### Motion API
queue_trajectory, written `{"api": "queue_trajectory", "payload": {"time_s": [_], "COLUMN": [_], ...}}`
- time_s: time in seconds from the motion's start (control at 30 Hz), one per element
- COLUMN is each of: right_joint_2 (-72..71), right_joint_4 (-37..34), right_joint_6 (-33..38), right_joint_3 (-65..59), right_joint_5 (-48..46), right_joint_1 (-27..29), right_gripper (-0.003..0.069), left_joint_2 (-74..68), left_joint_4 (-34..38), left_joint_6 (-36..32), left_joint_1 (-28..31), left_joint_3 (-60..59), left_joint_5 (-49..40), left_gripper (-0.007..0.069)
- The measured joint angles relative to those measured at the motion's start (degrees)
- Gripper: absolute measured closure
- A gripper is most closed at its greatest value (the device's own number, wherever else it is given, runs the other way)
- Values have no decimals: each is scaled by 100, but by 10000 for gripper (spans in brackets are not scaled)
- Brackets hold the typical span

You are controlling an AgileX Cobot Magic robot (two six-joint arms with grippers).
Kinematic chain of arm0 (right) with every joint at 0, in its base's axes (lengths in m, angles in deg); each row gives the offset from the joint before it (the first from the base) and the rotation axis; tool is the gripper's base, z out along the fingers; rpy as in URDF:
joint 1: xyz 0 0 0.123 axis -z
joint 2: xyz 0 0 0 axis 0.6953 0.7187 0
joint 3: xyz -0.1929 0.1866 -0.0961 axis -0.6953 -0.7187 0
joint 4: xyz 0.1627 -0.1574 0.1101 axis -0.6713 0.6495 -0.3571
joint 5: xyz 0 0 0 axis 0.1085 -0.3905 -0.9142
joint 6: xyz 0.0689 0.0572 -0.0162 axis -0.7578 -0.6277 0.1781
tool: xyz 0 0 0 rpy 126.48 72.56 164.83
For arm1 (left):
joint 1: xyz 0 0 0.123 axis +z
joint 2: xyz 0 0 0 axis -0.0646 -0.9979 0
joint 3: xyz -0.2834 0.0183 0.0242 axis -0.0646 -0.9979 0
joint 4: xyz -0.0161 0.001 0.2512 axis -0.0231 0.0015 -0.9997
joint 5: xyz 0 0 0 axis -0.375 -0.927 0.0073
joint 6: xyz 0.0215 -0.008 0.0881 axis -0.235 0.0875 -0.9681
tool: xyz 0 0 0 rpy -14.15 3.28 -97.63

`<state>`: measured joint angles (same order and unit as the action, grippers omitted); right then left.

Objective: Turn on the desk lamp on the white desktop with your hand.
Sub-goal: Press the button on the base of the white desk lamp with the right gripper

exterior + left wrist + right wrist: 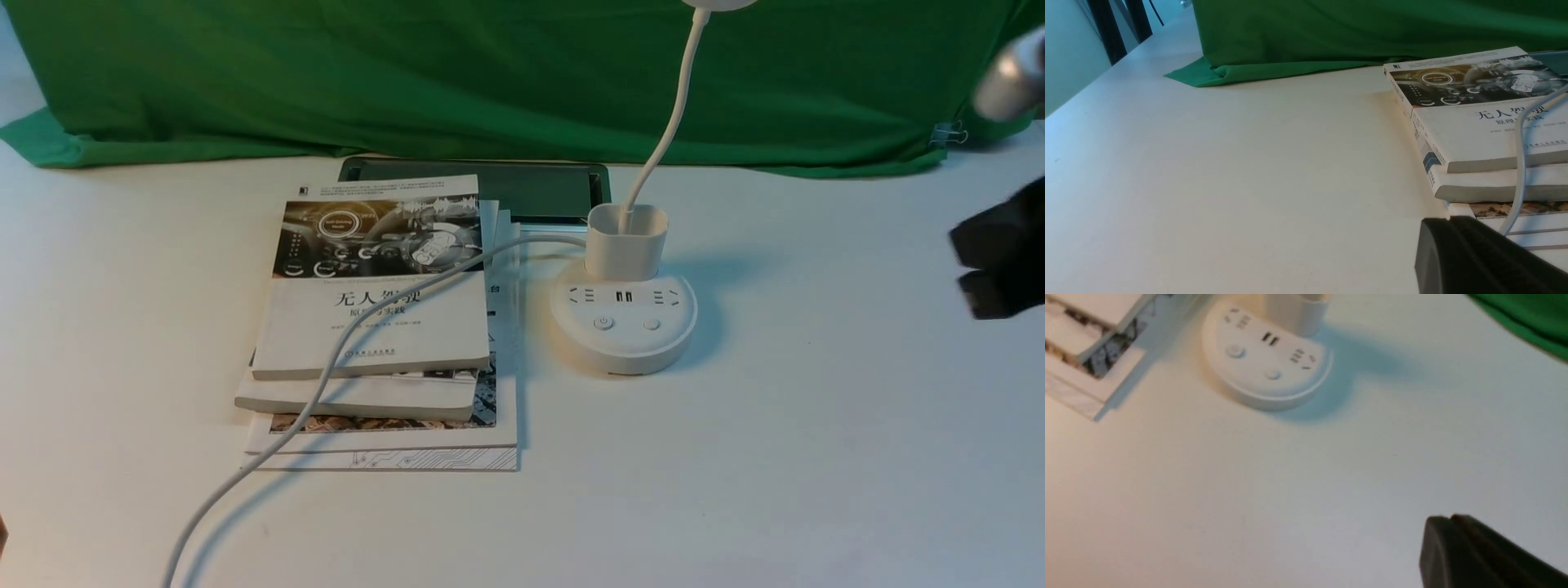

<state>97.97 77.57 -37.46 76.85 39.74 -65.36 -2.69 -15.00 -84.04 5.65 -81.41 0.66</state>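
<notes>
The white desk lamp (622, 322) stands mid-table on the white desktop (816, 449). Its round base has sockets and two buttons (603, 323), a squarish cup (625, 241) and a thin gooseneck (669, 122). The head is cut off by the top edge and shows no light. My right gripper (980, 269) is blurred at the right edge, well apart from the lamp. In the right wrist view its fingers (1447, 518) are pressed together and empty, with the lamp base (1265, 363) some way off. My left gripper (1447, 220) is shut and empty, low beside the books.
A stack of books (375, 327) lies left of the lamp, with the white cable (326, 376) running over it to the front edge. A dark flat tablet (531, 188) lies behind the books. The green cloth backdrop (490, 73) closes off the back.
</notes>
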Motion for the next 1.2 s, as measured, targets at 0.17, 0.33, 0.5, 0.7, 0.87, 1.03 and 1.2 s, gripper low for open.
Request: {"api": "queue_trajectory", "payload": {"time_s": [0.17,0.33,0.5,0.7,0.87,1.03,1.2], "right_joint_2": [1172,2403,3358,3965,4296,4417,4508], "right_joint_4": [-19,-66,-390,-532,-704,-732,-732], "right_joint_6": [96,128,151,177,241,240,240], "right_joint_3": [421,960,1643,1939,1951,1951,1959], "right_joint_5": [-62,-62,108,498,1032,1307,1405], "right_joint_1": [-385,-413,-429,-436,-436,-436,-436], "right_gripper": [631,631,631,631,630,628,625], "left_joint_2": [0,0,0,0,0,0,0], "left_joint_4": [0,0,0,0,0,0,-5], "left_joint_6": [0,0,0,0,0,0,0], "left_joint_1": [0,0,0,0,0,0,0], "left_joint_3": [0,0,0,0,0,0,0], "left_joint_5": [0,0,0,0,0,0,0], "left_gripper": [603,603,603,603,603,603,603]}}
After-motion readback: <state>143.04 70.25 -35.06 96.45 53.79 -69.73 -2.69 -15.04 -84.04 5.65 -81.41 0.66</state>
